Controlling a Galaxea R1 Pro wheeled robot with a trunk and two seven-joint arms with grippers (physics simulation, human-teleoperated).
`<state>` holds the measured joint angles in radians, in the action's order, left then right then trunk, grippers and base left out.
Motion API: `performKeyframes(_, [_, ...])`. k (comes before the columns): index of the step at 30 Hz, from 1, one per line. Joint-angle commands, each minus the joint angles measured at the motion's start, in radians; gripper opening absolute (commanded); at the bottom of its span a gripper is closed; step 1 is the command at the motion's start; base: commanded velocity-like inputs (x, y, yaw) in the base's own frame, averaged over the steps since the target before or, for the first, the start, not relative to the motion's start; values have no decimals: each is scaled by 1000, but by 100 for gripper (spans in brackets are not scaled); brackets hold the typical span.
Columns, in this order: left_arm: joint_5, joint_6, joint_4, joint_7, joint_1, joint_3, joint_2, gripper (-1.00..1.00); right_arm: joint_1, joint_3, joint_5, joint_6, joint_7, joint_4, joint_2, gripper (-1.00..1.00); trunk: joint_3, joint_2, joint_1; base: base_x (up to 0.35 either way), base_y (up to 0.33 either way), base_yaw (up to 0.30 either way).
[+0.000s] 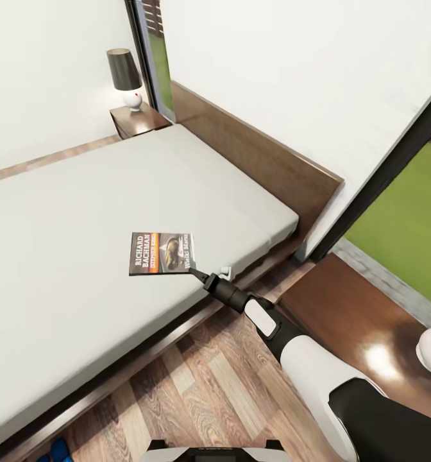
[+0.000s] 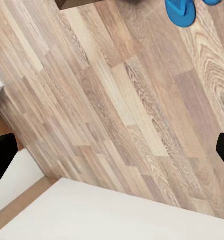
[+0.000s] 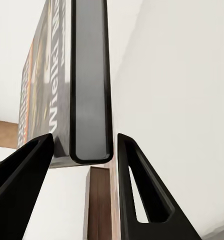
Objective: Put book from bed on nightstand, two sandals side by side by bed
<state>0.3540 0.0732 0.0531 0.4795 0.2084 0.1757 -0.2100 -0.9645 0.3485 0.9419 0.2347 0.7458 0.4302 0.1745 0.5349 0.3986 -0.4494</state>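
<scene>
Dark-covered thin paperback book is up off the light grey mattress bed, edge pinched in our right gripper.
Next we'd swing it to the glossy dark brown wooden nightstand just beside us; left gripper hangs released, 2 bright blue sandals on the floor.

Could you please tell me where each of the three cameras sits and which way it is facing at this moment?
Head view: from the robot's head, down over the bed; the right arm holds the book in its right gripper.
Left wrist view: on the left arm, facing the wood floor and two blue sandals; dark fingertips at the edges.
Right wrist view: along the fingers flanking the book's edge.
Shared: the book.
</scene>
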Motion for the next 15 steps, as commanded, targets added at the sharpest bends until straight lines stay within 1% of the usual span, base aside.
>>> performKeyframes(1, [11, 4, 0, 2, 0, 8, 0, 100, -1, 1, 11, 9, 2, -1, 0, -100, 0, 1, -1, 0, 0, 0])
performKeyframes(4, [11, 4, 0, 2, 0, 8, 0, 100, 2, 1, 11, -3, 2, -1, 0, -100, -5, 1, -1, 0, 0, 0])
performKeyframes(8, [11, 3, 0, 2, 0, 8, 0, 100, 4, 2, 12, -47, 0, -2, 0, -100, -12, 1, -1, 0, 0, 0])
performKeyframes(15, [12, 5, 1, 2, 0, 7, 0, 100, 6, 3, 12, -69, 0, -3, 0, -100, -23, 1, -1, 0, 0, 0])
